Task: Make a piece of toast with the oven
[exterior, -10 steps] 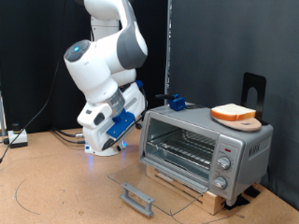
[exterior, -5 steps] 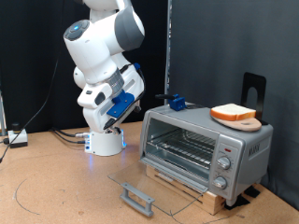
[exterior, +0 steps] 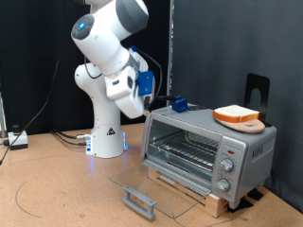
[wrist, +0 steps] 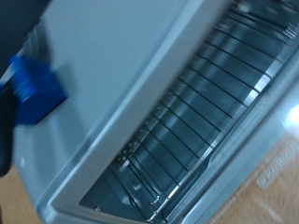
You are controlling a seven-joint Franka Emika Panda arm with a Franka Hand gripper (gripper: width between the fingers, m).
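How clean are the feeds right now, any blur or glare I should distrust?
Exterior view: sharp and evenly lit, dark curtain behind; the oven with its glass door dropped open, the toast on a board on top, and the arm read clearly; the gripper's fingers cannot be made out. Wrist view: smeared by motion blur, oven rack wires soft, a blue object just a blob.

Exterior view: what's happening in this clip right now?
A Franka arm is raised beside the oven, whose glass door is already folded down, showing the wire rack. The piece of toast sits on a round wooden board on the oven's roof, untouched. The gripper hangs above the oven's left end in the exterior view, holding nothing that shows. The wrist view looks down on the oven.
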